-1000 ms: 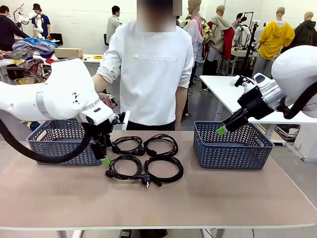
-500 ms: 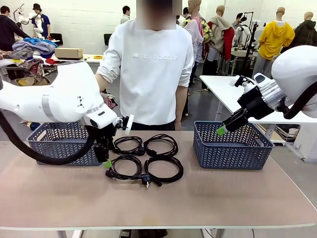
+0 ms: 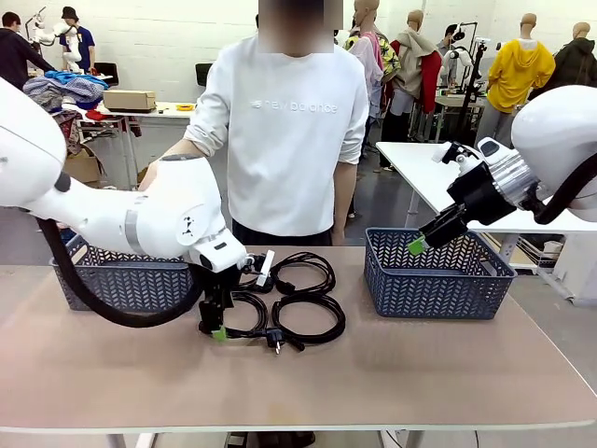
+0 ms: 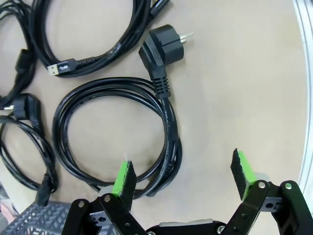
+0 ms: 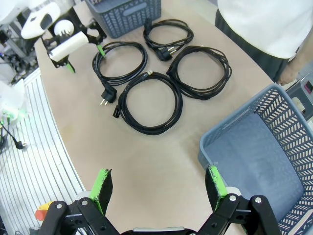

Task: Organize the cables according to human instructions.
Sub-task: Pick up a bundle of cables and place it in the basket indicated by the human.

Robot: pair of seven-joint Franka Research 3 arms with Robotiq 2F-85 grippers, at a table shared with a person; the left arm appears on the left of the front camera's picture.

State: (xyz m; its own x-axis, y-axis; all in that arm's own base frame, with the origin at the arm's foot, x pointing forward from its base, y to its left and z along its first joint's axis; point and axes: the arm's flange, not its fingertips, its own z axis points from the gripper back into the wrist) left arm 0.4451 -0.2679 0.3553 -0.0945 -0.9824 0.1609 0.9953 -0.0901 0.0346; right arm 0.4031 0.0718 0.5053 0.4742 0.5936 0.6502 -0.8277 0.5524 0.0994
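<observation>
Four black coiled cables lie in a two-by-two group mid-table: far left [image 3: 244, 273], far right [image 3: 303, 273], near left [image 3: 244, 315] and near right [image 3: 309, 318]. My left gripper [image 3: 219, 329] hangs low at the near left cable's outer edge. In the left wrist view it [image 4: 183, 174] is open, and that cable [image 4: 117, 132] has one side of its loop between the green pads [image 4: 124, 178]; its plug [image 4: 164, 46] points away. My right gripper [image 3: 415, 245] is open above the right basket [image 3: 438, 280], well away from the cables [image 5: 149, 102].
A grey basket [image 3: 121, 280] stands at the left behind my left arm, and a matching one sits at the right. A person in a white top stands at the table's far edge behind the cables. The near half of the table is bare.
My left arm has swung right and down, bringing its gripper from beside the left basket to the near left cable. The right arm has not moved.
</observation>
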